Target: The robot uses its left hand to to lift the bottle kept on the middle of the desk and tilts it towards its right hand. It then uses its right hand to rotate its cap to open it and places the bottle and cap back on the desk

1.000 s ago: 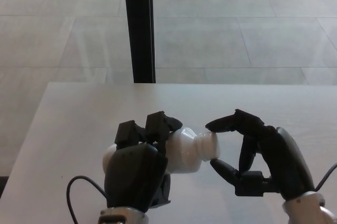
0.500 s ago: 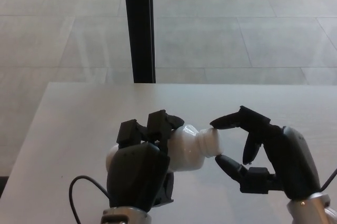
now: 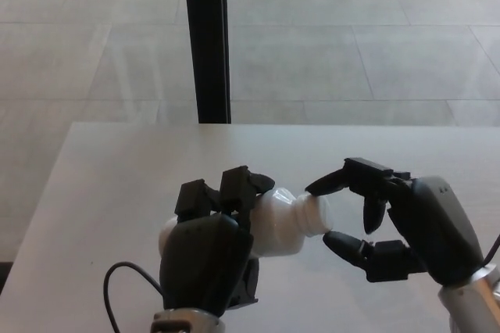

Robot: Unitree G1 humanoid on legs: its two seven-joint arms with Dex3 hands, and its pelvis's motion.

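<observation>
Bottle: a white plastic bottle point(image 3: 269, 223) held above the pale wooden desk point(image 3: 117, 184), near its middle, tipped almost flat.
Axis: long axis runs left to right; the white screw cap point(image 3: 314, 214) points at the robot's right.
Left hand: the black left hand point(image 3: 209, 251) is clamped round the bottle's body.
Right hand: the black right hand point(image 3: 391, 227) sits just beside the cap, the nearer hand to it, thumb and fingers apart, bracketing the cap's end; contact unclear.

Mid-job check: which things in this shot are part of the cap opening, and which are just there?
In the job: bottle, lying sideways in the left hand; its cap; right hand, fingertips at the cap; desk.

Just there: black post; black cable; tiled floor.
</observation>
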